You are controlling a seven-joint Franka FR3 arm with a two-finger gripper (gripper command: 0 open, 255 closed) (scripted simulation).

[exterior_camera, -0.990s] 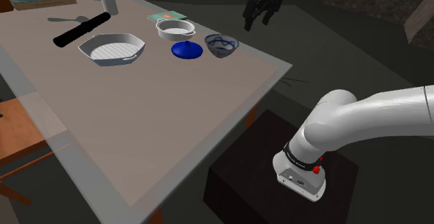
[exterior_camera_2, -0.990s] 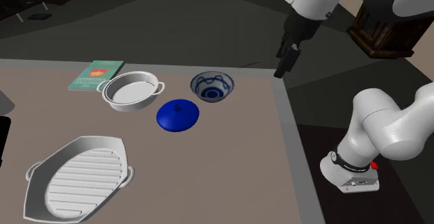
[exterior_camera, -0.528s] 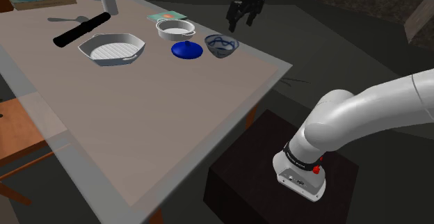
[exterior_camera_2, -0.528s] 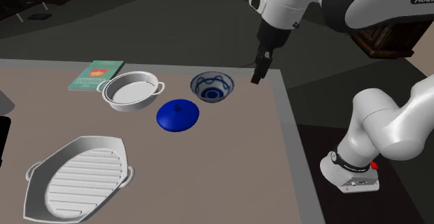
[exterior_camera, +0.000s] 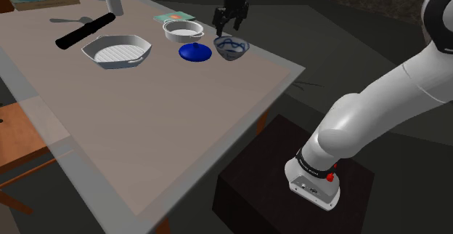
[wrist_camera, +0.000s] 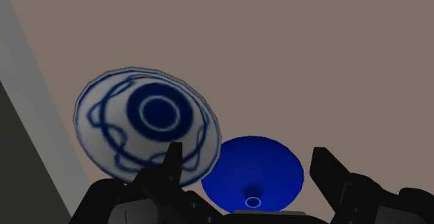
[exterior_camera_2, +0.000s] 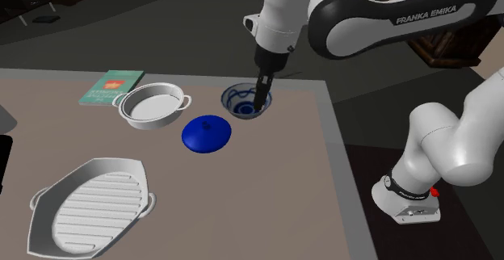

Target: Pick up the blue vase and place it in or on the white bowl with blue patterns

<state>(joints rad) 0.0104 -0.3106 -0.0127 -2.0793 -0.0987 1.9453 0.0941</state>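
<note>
Jaws: parted, holding nothing.
All-black two-finger gripper [exterior_camera_2: 260,102]: raised over brown table [exterior_camera_2: 266,202].
Squat round blue vase [exterior_camera_2: 207,132]: on table, untouched, near-left of gripper in second exterior view.
White round bowl with blue patterns [exterior_camera_2: 239,98]: just far-right of vase.

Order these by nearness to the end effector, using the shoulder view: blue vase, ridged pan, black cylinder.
1. Flat blue vase, by the end effector.
2. White ridged pan, farther off.
3. Long black cylinder, beyond the pan.

"FRANKA EMIKA" on white arm [exterior_camera_2: 420,2]
</note>
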